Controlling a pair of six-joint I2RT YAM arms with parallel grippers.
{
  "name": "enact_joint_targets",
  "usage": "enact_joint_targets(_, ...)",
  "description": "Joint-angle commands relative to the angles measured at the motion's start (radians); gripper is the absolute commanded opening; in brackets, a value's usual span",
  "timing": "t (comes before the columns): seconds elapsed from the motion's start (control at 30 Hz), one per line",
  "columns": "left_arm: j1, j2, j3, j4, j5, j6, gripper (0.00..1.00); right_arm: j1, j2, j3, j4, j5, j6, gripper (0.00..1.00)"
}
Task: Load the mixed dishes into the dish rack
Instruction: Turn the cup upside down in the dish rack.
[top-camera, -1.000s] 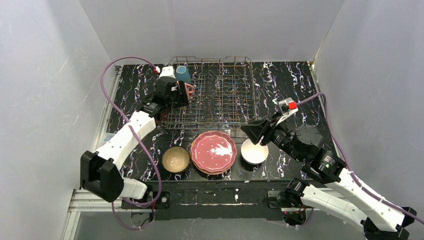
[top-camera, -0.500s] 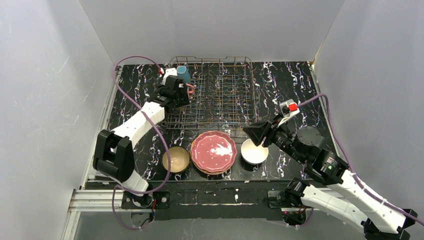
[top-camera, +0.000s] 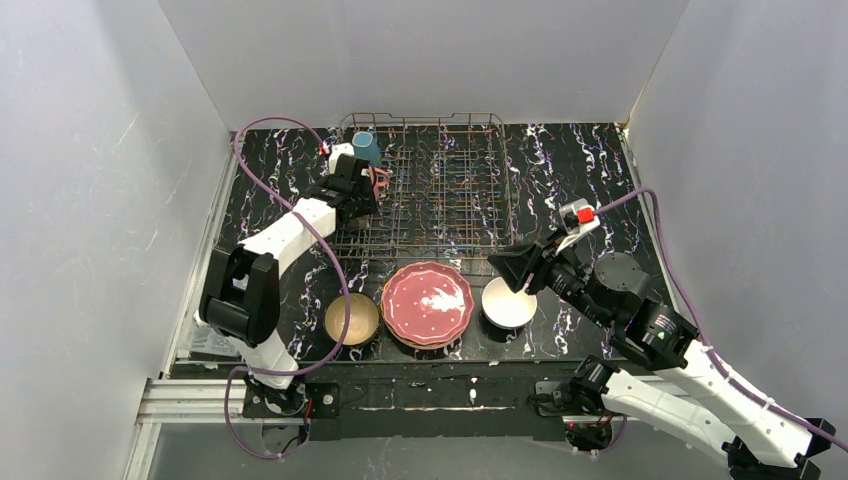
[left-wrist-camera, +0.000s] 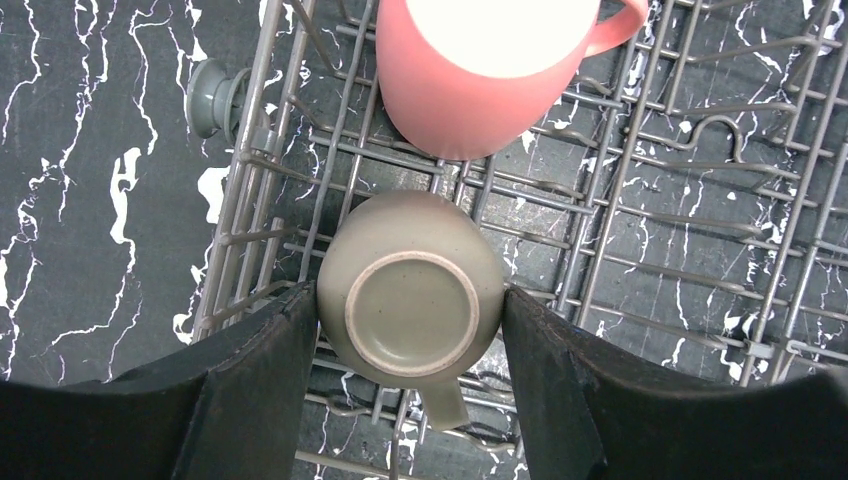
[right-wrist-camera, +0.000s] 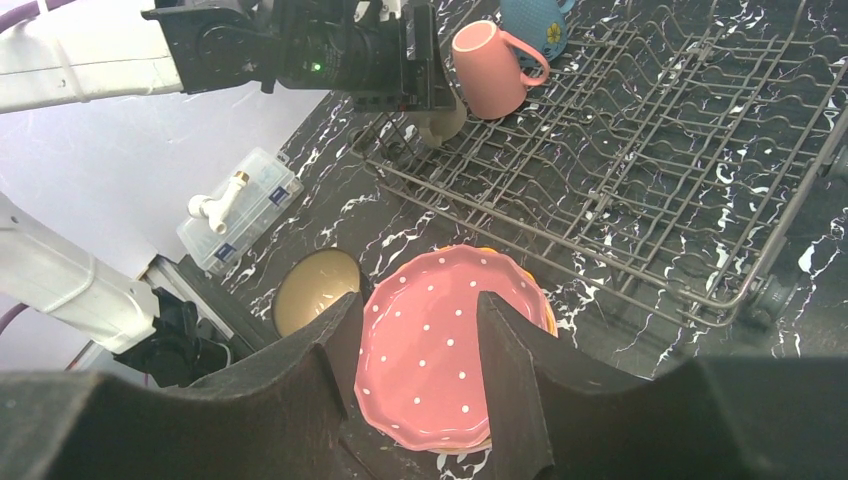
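Left wrist: left gripper (left-wrist-camera: 410, 330), part-open, clamps round inverted olive-grey mug (left-wrist-camera: 412, 300) in wire dish rack (left-wrist-camera: 610, 190).

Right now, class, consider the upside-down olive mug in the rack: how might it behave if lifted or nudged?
The olive mug looks like glazed ceramic, so it is probably rigid yet chippable against the wire rack. Its smooth round sides, pinched by the left gripper, could slip or twist. Upside down on thin wires, it may rock if nudged.
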Motion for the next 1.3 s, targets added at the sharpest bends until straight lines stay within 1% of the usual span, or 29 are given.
enact_joint_targets(0.0, 0.008, 0.012, 0.038, 0.019, -0.036, -0.023, 0.0, 0.004, -0.004, 0.021, 0.03, 0.024, -0.02, 0.55)
enact_joint_targets(0.4, 0.019, 0.071, 0.038, 0.012, -0.023, -0.04, 0.0, 0.004, -0.01, 0.01, 0.029, 0.029, -0.024, 0.56)
enact_joint_targets(0.93, 0.027, 0.126, 0.062, -0.022, 0.007, -0.058, 0.0, 0.004, -0.009, 0.009, 0.025, 0.037, -0.026, 0.6)
enact_joint_targets(0.97, 0.028, 0.13, 0.066, -0.027, 0.01, -0.058, 0.01, 0.004, -0.009, 0.009, 0.026, 0.035, -0.027, 0.61)
enact_joint_targets(1.03, 0.029, 0.134, 0.072, -0.036, 0.015, -0.06, 0.09, 0.004, -0.008, 0.009, 0.026, 0.035, -0.026, 0.62)
enact_joint_targets(1.07, 0.028, 0.134, 0.074, -0.039, 0.017, -0.061, 0.13, 0.004, -0.008, 0.009, 0.024, 0.036, -0.027, 0.66)
enact_joint_targets(1.13, 0.029, 0.133, 0.074, -0.043, 0.02, -0.059, 0.19, 0.004, -0.008, 0.009, 0.024, 0.036, -0.026, 0.69)
enact_joint_targets(1.2, 0.029, 0.131, 0.075, -0.051, 0.019, -0.059, 0.27, 0.004, -0.005, 0.009, 0.023, 0.036, -0.023, 0.7)
enact_joint_targets(1.27, 0.03, 0.126, 0.072, -0.052, 0.022, -0.055, 0.37, 0.004, -0.006, 0.009, 0.021, 0.033, -0.02, 0.71)
